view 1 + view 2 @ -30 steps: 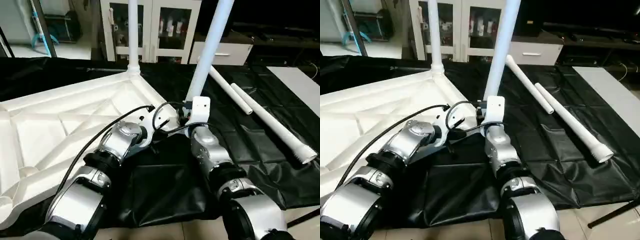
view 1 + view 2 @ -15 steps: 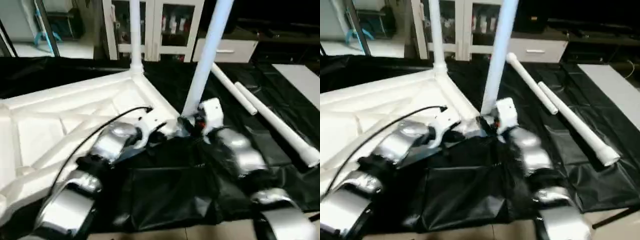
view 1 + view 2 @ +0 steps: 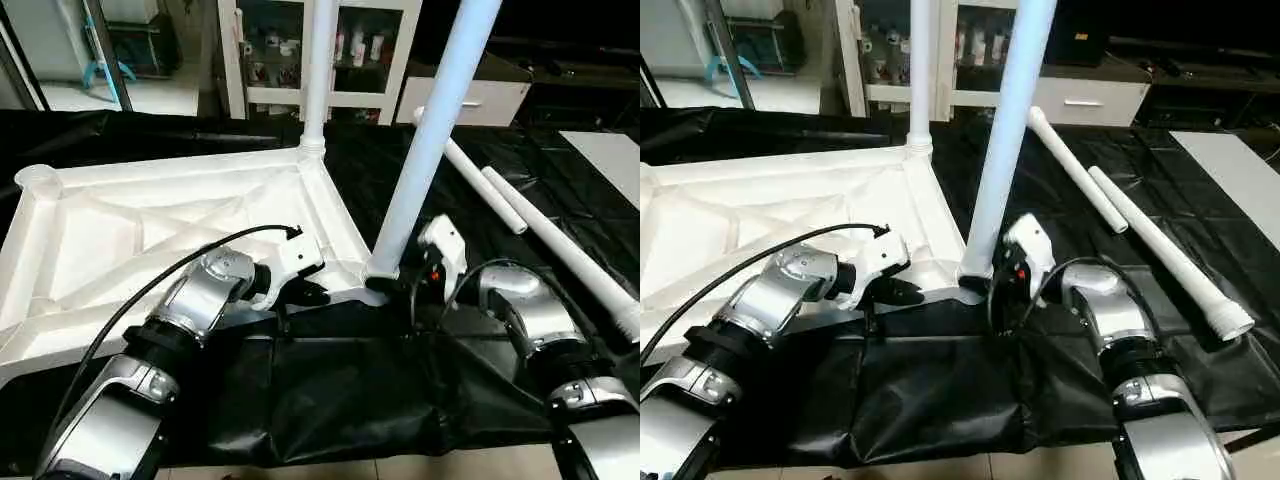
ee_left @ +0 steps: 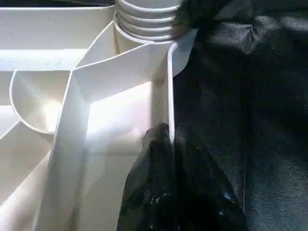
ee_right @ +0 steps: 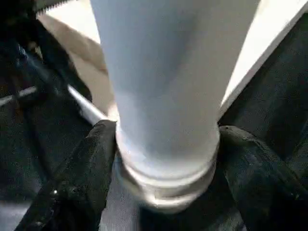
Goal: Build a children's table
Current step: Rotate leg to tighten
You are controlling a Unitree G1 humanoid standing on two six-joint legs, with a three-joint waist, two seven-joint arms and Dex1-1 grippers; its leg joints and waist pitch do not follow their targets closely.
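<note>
Looking down past my forearms, I see the left gripper (image 4: 169, 144) clenched on the thin side rim of the table top (image 3: 150, 215), one black finger on each face of that wall, just beside the near corner socket. My right gripper (image 5: 163, 159) straddles the base of the near leg (image 3: 425, 150): a finger (image 5: 82, 178) on either side of the tube at its collar, close against it, but I cannot tell whether they press it or stand just off. That leg stands upright in the near corner socket. The top lies underside up on the black sheet (image 3: 330, 390), ribs showing. Farther off, a second leg (image 3: 318, 70) stands in the far corner. Two loose legs (image 3: 545, 235) lie on the sheet to the right, well apart from the top.
</note>
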